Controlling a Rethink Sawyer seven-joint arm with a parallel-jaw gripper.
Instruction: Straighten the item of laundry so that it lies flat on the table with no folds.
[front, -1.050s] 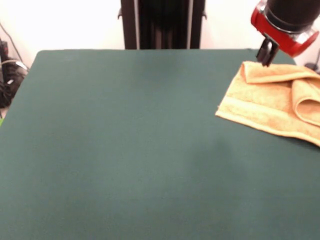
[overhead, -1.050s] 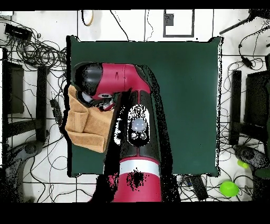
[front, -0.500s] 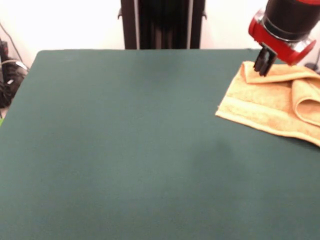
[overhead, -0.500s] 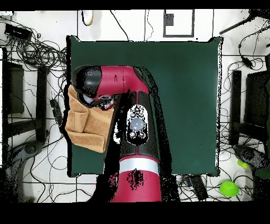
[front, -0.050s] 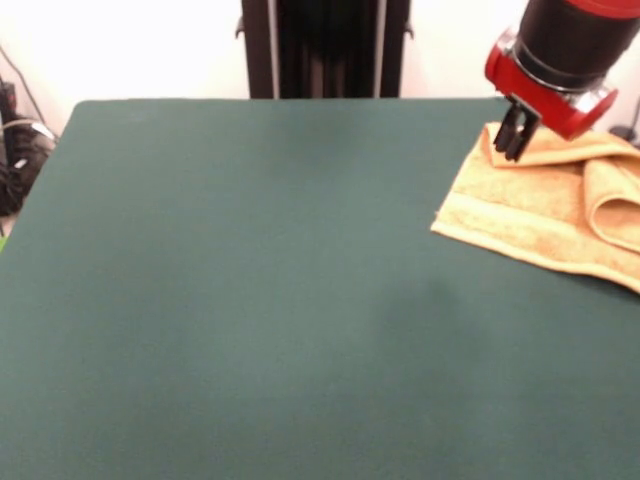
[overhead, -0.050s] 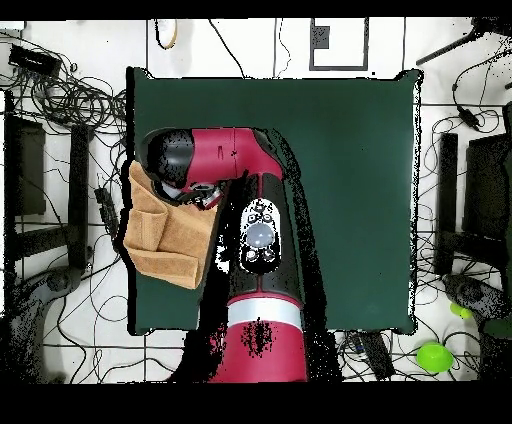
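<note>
Orange-tan towel: item of laundry (front, -0.050s: 545, 205) lies at the table's right edge in the front view, far corner area; part of it overhangs the table edge in the overhead view (overhead, -0.050s: 165, 235)
Folds: one end doubled over into a thick roll; not flat
Table: green cloth table (front, -0.050s: 250, 290); mostly bare
Gripper: gripper (front, -0.050s: 514, 133) points down at the towel's far corner; fingers close together; whether they pinch cloth, cannot tell
Arm: red and black; covers the gripper in the overhead view
</note>
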